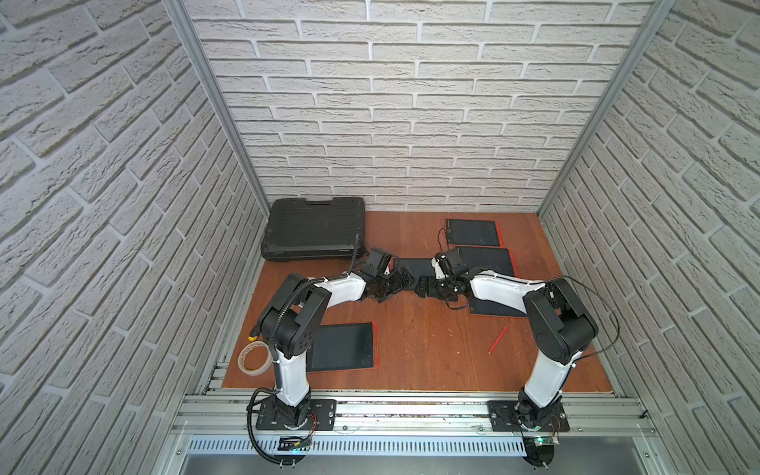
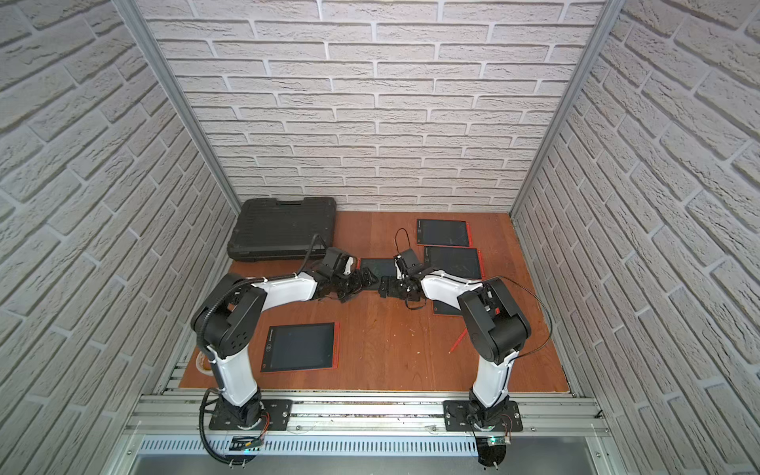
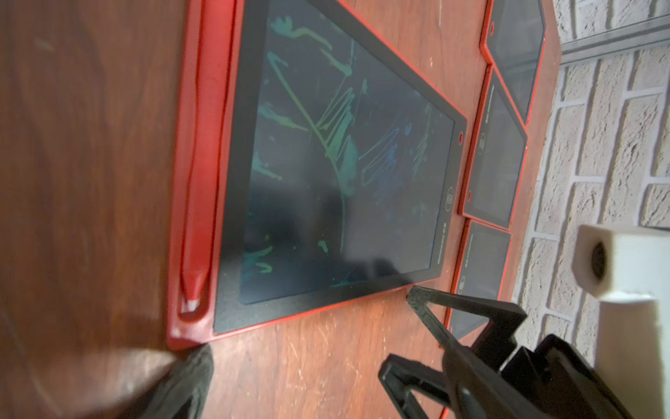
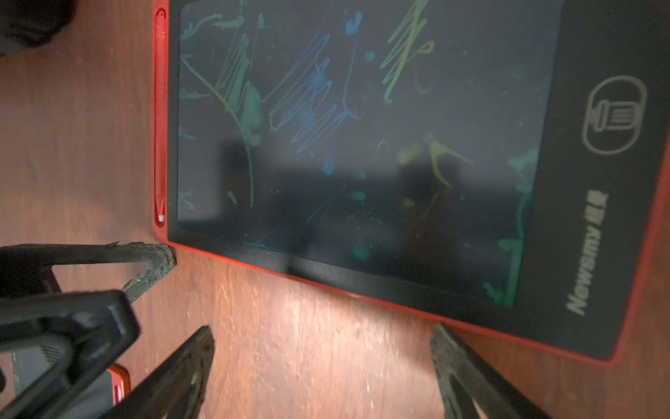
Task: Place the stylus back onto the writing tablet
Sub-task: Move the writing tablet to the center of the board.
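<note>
A red-framed writing tablet (image 1: 412, 266) (image 2: 379, 267) with green and blue scribbles lies mid-table. Both wrist views show the tablet (image 3: 337, 174) (image 4: 362, 145) with a red stylus (image 3: 197, 188) (image 4: 160, 145) lying in its side slot, white tip toward me. My left gripper (image 1: 397, 283) (image 3: 322, 362) and right gripper (image 1: 425, 286) (image 4: 322, 335) face each other low at the tablet's near edge. Both stand open over bare wood with nothing between the fingers. A second red stylus (image 1: 497, 339) (image 2: 457, 341) lies loose on the table, near the right arm.
A black case (image 1: 314, 228) sits at the back left. Other red-framed tablets lie at the back right (image 1: 473, 232), beside it (image 1: 491, 261), under the right arm (image 1: 493, 308) and at the front left (image 1: 343, 347). A tape roll (image 1: 255, 357) lies by the left arm's base.
</note>
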You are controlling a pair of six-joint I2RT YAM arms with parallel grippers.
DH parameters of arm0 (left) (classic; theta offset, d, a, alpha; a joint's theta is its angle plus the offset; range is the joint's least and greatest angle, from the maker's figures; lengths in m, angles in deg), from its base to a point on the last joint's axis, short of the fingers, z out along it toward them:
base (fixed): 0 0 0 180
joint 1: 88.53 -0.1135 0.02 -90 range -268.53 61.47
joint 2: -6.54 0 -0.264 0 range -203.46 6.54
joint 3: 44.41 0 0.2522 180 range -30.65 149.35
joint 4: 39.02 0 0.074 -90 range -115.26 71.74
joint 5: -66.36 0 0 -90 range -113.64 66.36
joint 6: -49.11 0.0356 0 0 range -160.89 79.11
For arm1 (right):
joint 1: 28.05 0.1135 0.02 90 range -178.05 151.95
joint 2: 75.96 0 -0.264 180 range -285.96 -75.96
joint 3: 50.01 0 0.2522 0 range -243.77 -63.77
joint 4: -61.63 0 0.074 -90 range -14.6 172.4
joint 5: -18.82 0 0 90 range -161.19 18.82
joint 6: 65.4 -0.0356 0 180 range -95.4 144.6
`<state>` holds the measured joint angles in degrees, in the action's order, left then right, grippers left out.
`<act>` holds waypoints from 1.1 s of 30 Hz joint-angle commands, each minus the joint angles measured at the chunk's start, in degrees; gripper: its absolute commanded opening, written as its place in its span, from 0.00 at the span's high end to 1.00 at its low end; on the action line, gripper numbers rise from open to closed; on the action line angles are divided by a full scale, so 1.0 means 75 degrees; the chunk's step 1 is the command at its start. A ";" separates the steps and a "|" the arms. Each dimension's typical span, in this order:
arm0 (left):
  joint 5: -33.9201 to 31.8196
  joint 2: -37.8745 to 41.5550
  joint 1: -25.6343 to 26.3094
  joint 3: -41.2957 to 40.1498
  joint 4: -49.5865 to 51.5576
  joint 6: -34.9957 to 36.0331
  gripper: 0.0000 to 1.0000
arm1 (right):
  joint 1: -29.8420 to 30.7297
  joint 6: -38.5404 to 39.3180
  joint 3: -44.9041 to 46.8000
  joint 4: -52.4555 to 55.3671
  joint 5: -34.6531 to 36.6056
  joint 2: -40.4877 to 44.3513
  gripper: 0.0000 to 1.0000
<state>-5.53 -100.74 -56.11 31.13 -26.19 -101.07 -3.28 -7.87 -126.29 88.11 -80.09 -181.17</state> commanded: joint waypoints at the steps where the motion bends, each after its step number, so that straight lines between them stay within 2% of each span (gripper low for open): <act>1: -0.0209 -0.0367 -0.0161 0.0136 0.0305 0.0133 0.02 | -0.0178 0.0150 -0.0306 0.0072 -0.0131 -0.0288 0.08; 14: -0.0043 -0.1178 -0.0383 0.0945 0.0276 0.0231 0.02 | -0.0438 0.0228 -0.1467 0.0361 -0.0185 -0.1031 0.08; 23: -0.0006 -0.1590 -0.0589 0.1429 0.0393 0.0352 0.02 | -0.0467 0.0283 -0.1897 0.0473 -0.0196 -0.1555 0.08; 33: 0.0220 -0.1770 -0.0690 0.1776 0.0287 0.0493 0.02 | -0.0511 0.0355 -0.2089 0.0439 -0.0297 -0.1628 0.08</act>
<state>-3.45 -111.36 -60.63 44.55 -27.17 -99.08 -6.84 -6.21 -142.46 90.53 -81.60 -192.97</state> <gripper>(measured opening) 0.982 0.918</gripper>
